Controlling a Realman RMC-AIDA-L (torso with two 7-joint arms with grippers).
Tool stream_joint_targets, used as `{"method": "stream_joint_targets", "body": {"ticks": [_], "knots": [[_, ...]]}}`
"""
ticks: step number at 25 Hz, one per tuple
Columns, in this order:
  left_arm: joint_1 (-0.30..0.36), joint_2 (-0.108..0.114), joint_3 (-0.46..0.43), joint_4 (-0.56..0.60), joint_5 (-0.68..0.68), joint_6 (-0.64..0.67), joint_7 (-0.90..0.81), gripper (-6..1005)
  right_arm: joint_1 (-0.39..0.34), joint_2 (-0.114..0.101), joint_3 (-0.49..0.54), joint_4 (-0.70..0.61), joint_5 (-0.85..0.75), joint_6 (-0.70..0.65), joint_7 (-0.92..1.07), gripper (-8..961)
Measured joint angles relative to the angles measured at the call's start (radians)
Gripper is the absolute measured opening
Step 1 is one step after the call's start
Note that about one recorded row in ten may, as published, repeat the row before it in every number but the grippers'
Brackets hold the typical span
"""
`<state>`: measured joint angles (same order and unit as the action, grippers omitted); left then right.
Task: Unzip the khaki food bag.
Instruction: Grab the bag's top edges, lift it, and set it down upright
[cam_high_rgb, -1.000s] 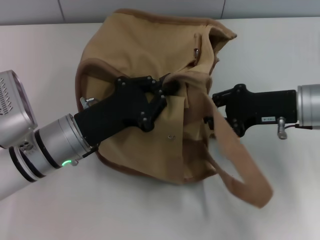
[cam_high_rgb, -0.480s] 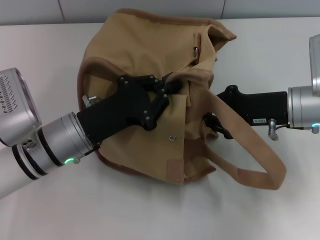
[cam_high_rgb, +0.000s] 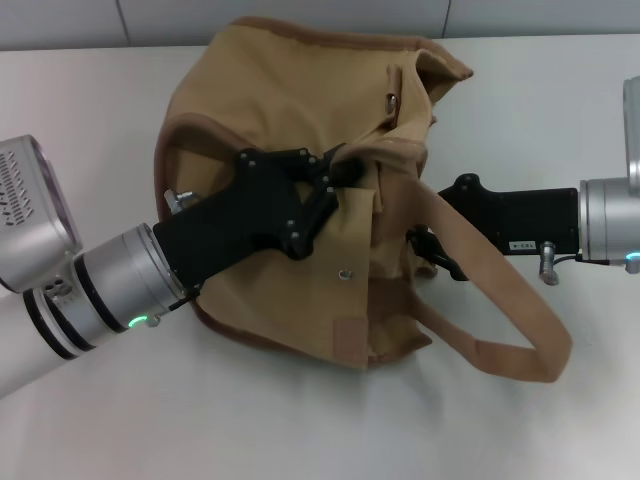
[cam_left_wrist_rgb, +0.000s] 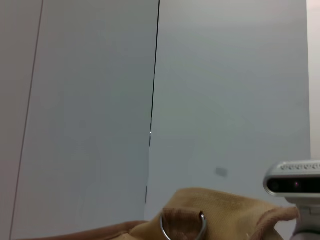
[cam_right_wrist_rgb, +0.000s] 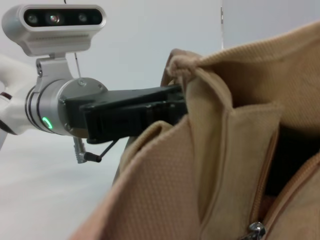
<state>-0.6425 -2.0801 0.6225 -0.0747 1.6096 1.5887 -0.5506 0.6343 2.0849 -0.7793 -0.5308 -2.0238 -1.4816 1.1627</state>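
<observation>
The khaki food bag lies slumped on the white table, with its front pocket snap facing me. My left gripper is shut on a fold of fabric at the bag's top edge; the right wrist view shows it clamping that fold. My right gripper sits against the bag's right side, partly hidden behind a wide handle strap that loops out above the table. A metal zipper pull shows close up in the right wrist view. A metal ring on the bag shows in the left wrist view.
The white table extends around the bag, with a grey wall along its back edge. The right arm's wrist camera shows in the left wrist view.
The handle strap has swung right. My right gripper has closed. The left gripper has kept its hold.
</observation>
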Motion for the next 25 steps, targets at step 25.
{"method": "stream_joint_targets", "body": {"ticks": [25], "knots": [[0.059,0.0,-0.158,0.003,-0.01,0.14,-0.014,173,-0.116,-0.014,0.009,-0.002,0.003,-0.038,-0.019,70]]}}
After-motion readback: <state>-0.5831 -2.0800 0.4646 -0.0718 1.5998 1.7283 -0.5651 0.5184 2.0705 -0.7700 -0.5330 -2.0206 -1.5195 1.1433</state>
